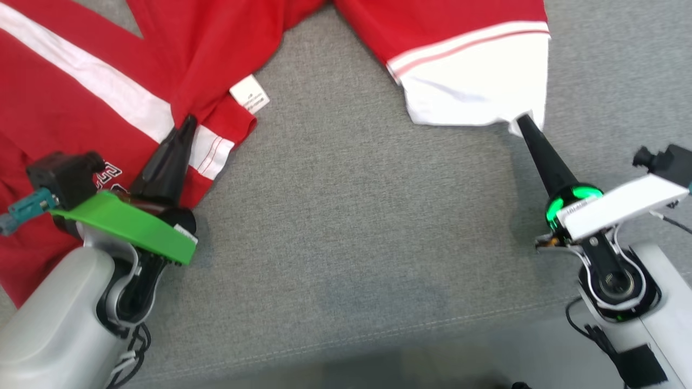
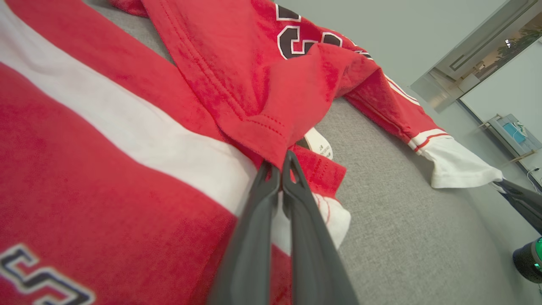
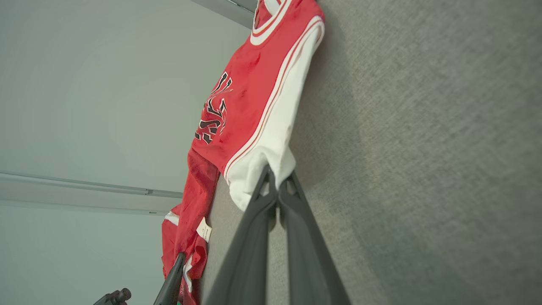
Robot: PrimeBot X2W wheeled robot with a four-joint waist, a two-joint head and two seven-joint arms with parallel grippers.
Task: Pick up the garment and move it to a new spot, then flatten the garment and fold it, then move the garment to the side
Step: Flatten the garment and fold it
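The garment (image 1: 81,97), a red jersey with white sleeves and black lettering, lies rumpled over the grey cloth surface. My left gripper (image 1: 188,120) is shut on a folded red hem of the garment (image 2: 271,123), next to a white care label (image 1: 250,94). My right gripper (image 1: 521,119) is shut on the lower corner of a white sleeve (image 1: 476,81). In the right wrist view the gripper (image 3: 277,180) pinches that sleeve edge (image 3: 258,169), and the lettering (image 3: 214,114) shows further along. The left wrist view has its gripper (image 2: 279,163) tips in plain view, pinching the corner of the red hem.
The grey padded surface (image 1: 357,216) spreads between my two arms, with a seam near its front edge (image 1: 378,335). Beyond the surface, the left wrist view shows a pale wall and a glass partition (image 2: 478,55).
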